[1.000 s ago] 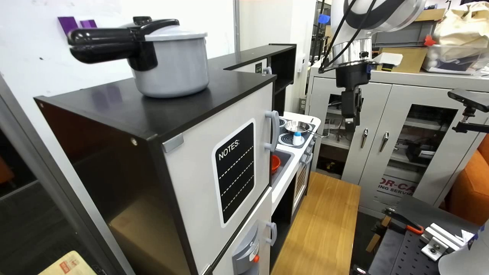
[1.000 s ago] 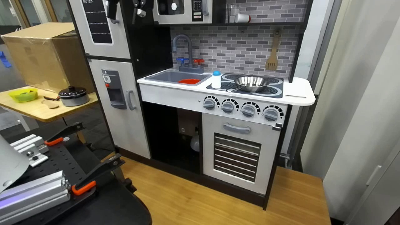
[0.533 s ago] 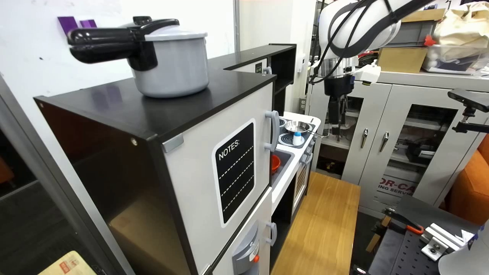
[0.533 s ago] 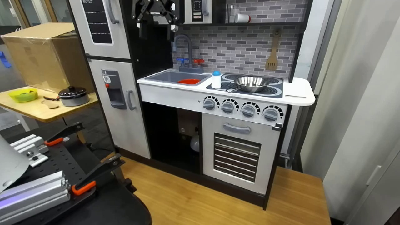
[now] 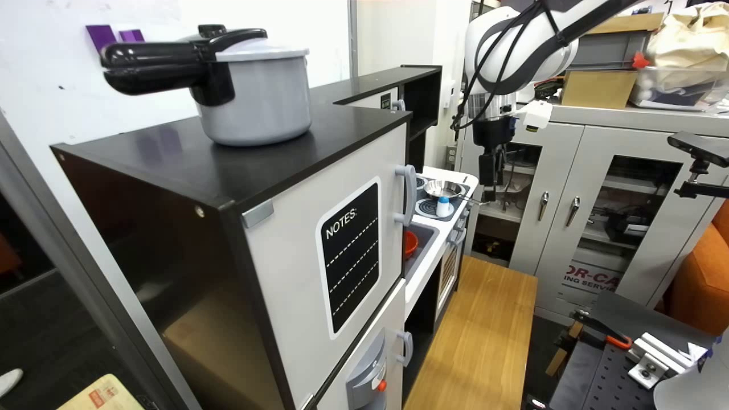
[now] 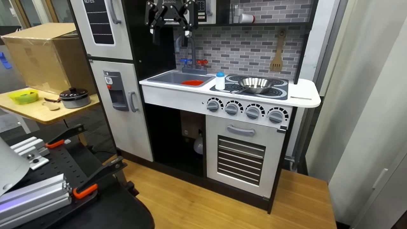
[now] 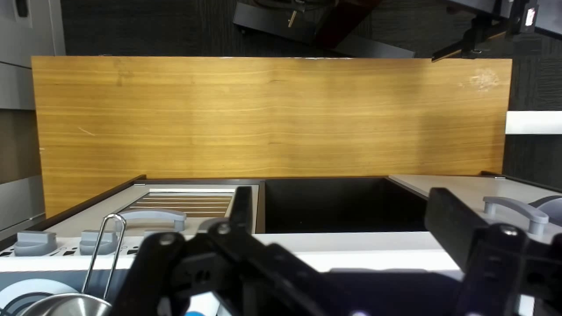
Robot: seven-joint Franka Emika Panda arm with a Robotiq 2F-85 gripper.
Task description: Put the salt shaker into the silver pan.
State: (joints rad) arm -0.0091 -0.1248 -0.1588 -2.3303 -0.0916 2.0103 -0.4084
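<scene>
- The play kitchen (image 6: 175, 95) has its top cut off in an exterior view; in an exterior view its fridge section (image 5: 290, 245) hides part of the counter (image 6: 303, 87).
- The white robot arm (image 5: 532, 65) comes in from between one and two o'clock, its upper length cut off by the frame.
- The sink (image 6: 165, 79) lies at nine o'clock from the hob (image 6: 281, 82); in the wrist view the dark area between the jaws, toward five o'clock, is hard to make out.
- The jaws are released, spread well apart in the wrist view, where the bottom edge crops them. In an exterior view they hang near eleven o'clock, covering part of the microwave (image 6: 212, 12) and of the tap (image 6: 193, 54).
- The silver pan (image 6: 256, 84) sits on the hob; the wrist view cuts it off at eight o'clock, its wire handle (image 7: 117, 245) pointing roughly to twelve.
- The red bowl (image 6: 192, 82) is in the sink, its lower part hidden by the sink's front.
- The salt shaker (image 6: 220, 83) stands upright on the hob, at nine o'clock from the pan and near it. In the wrist view only a sliver of white and blue shows at seven o'clock, partly behind one jaw.
</scene>
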